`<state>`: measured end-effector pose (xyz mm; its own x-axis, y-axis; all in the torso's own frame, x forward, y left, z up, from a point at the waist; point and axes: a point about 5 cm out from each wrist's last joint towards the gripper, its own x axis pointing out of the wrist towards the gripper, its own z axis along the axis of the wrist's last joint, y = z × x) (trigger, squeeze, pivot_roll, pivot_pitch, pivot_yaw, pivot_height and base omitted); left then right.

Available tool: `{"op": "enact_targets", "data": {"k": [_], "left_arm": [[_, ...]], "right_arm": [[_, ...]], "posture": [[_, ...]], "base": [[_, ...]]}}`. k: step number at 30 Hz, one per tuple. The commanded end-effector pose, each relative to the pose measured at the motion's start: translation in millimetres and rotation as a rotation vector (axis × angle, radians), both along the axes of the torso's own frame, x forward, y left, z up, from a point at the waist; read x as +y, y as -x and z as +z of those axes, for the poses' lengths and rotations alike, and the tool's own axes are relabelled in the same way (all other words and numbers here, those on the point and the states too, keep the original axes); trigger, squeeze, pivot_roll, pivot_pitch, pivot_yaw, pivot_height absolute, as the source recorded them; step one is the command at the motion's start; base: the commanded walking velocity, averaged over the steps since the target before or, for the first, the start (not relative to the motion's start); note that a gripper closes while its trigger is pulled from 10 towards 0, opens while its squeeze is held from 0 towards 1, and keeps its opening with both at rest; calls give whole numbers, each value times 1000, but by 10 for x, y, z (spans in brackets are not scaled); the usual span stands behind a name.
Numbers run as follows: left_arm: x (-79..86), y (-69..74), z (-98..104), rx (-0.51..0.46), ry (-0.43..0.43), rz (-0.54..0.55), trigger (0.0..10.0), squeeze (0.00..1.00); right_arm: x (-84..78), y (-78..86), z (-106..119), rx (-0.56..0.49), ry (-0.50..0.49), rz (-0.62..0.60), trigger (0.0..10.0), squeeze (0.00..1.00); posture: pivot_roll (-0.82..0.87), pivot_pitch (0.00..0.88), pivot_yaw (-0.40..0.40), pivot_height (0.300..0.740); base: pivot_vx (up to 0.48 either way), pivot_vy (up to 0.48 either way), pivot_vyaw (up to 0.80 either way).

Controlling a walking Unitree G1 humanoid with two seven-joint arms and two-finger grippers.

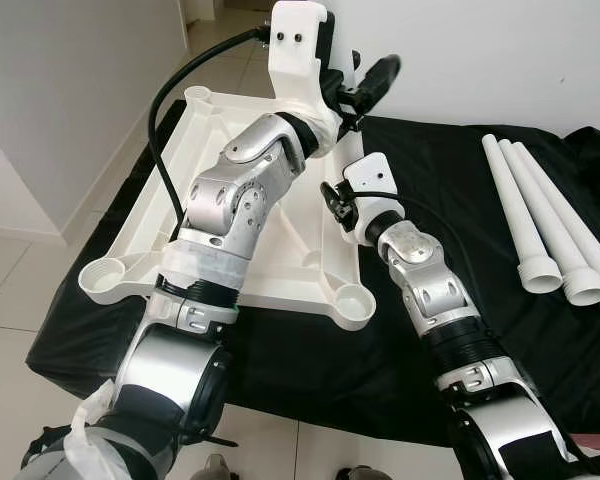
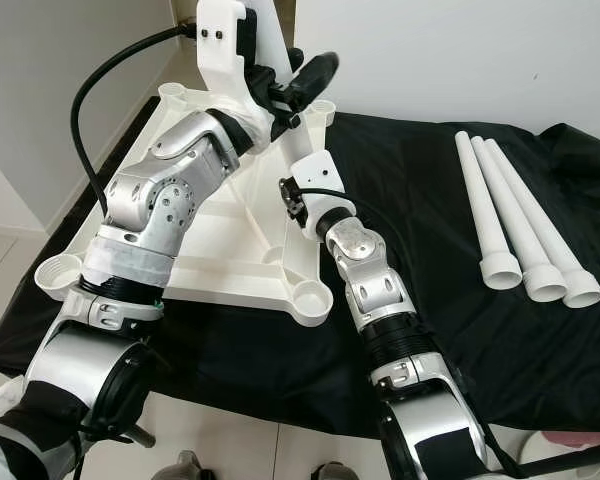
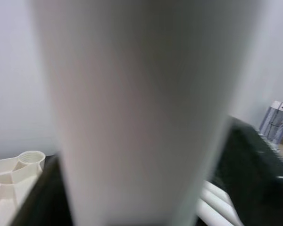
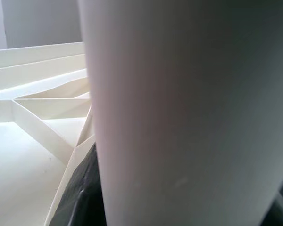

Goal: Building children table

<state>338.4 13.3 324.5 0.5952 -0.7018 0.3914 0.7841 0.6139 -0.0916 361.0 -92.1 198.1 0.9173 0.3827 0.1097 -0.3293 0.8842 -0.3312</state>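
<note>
- Three spare legs (image 1: 540,230) lay side by side on the black cloth (image 1: 450,180), well apart from the upturned tabletop (image 1: 280,270), likely staged for fitting.
- Both wrist views showed a white leg (image 3: 141,113) very close, probably held upright near the tabletop's right edge.
- Left tool (image 1: 365,88) hung raised near that edge; whether it was clamped could not be told.
- Right tool (image 1: 332,200) sat lower beside the tabletop's edge, its grip equally unclear.
</note>
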Motion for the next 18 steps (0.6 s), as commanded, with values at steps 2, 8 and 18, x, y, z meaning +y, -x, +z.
{"op": "enact_targets", "data": {"k": [2, 8, 18], "left_arm": [[-104, 119, 2, -40, -33, -109, 10000, 1000], [-74, 142, -20, -66, -65, -112, 10000, 0], [239, 74, -104, -120, -113, 12, 10000, 0]], "right_arm": [[-69, -41, 29, 22, -73, -64, 10000, 0], [-128, -48, 23, 25, -136, -117, 10000, 0], [-304, 0, -63, 34, -260, -216, 10000, 0]], "posture": [[-30, 0, -15, 740], [-26, 0, -17, 740], [-23, 0, -16, 740]], "base": [[0, 0, 0], [0, 0, 0], [0, 0, 0]]}}
